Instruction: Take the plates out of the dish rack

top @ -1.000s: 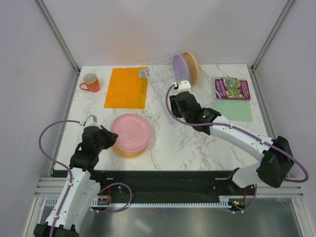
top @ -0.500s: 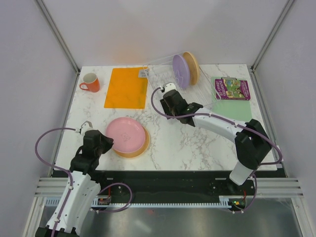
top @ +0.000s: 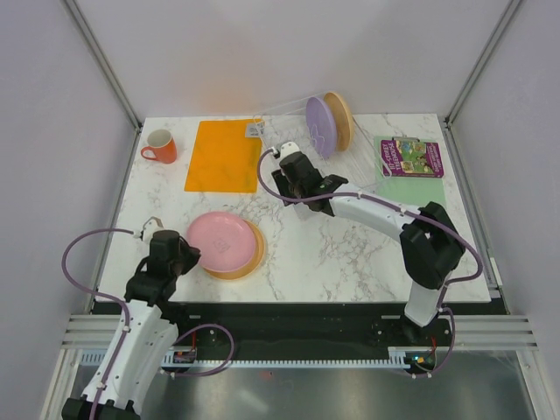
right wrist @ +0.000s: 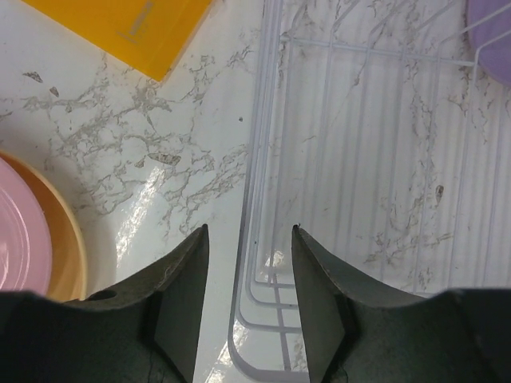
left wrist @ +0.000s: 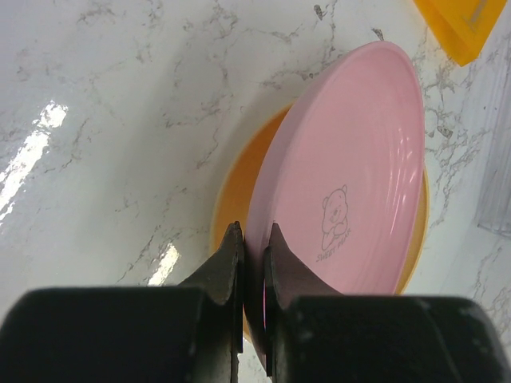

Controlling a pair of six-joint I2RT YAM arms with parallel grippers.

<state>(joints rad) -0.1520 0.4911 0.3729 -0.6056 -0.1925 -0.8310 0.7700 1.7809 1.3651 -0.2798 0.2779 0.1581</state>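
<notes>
Swinging leftward over the last second, the right gripper point(top: 291, 168) has left the purple plate point(top: 318, 125) and now hangs over the near-left corner of the dish rack point(right wrist: 359, 152). Its fingers stand apart, one on either side of the rack's clear wall (daylight shows on both sides), grasping nothing. The purple plate stands on edge at the rack's far end, with the tan-orange plate point(top: 340, 118) just behind it. The left gripper point(left wrist: 254, 231) has drawn back slightly toward its base. It is clenched on the rim of the pink plate point(left wrist: 351, 175), which lies tilted on the yellow-orange plate point(left wrist: 239, 179) on the marble table point(top: 332, 254), near the orange mat point(top: 225, 156).
</notes>
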